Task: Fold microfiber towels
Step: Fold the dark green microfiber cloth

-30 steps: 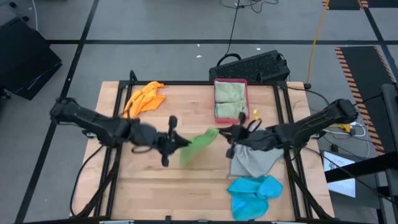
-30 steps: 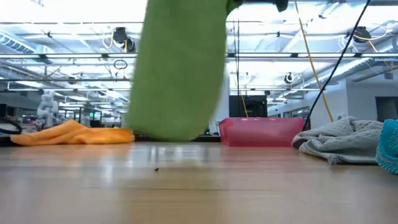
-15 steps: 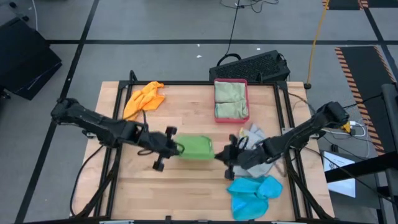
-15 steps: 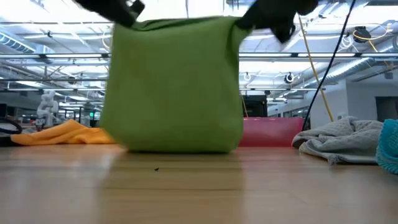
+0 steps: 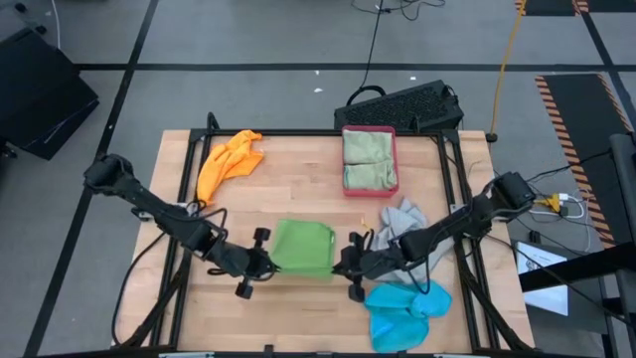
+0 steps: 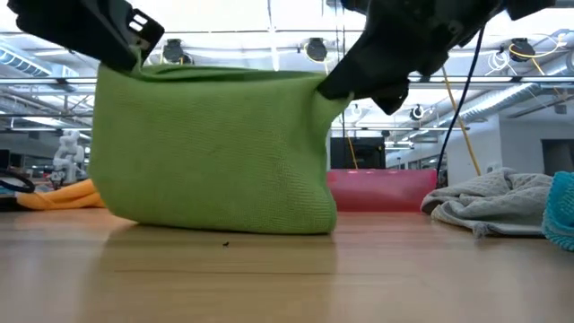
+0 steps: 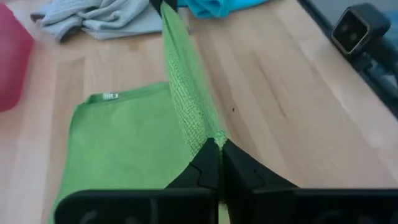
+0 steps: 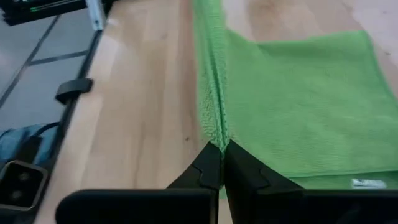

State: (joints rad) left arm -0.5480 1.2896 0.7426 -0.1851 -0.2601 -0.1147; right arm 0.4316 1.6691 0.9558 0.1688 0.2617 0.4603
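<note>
A bright green towel [image 5: 303, 247] is stretched between my two grippers over the table's near middle. My left gripper [image 5: 262, 263] is shut on its left corner and my right gripper [image 5: 347, 265] on its right corner. In the low view the held edge [image 6: 224, 72] runs across the top and the cloth hangs down to the wood. The wrist views show the rest of the towel [image 7: 118, 143] lying flat on the table, on the far side of that edge. My left gripper pinches the raised edge's left corner [image 7: 211, 138] between its two fingers, slanting down from the table's left, in line with the edge. That edge runs taut toward the other gripper. One layer or several, I cannot tell. My right gripper pinches the same edge's right corner [image 8: 217, 140] between its two fingers, slanting down from the table's right, in line with the edge. The edge is held above the table, and the cloth beyond it [image 8: 305, 99] lies on the wood.
An orange towel [image 5: 231, 159] lies crumpled at the far left. A pink-red tray [image 5: 370, 131] at the far middle holds folded pale green cloths. A grey towel [image 5: 405, 231] and a blue towel [image 5: 407, 308] lie bunched at the near right, by my right arm.
Both grippers have come down and toward the table's near edge. The green towel, which hung bunched in the air, is now spread wide between them. Its lower part has come down onto the table.
</note>
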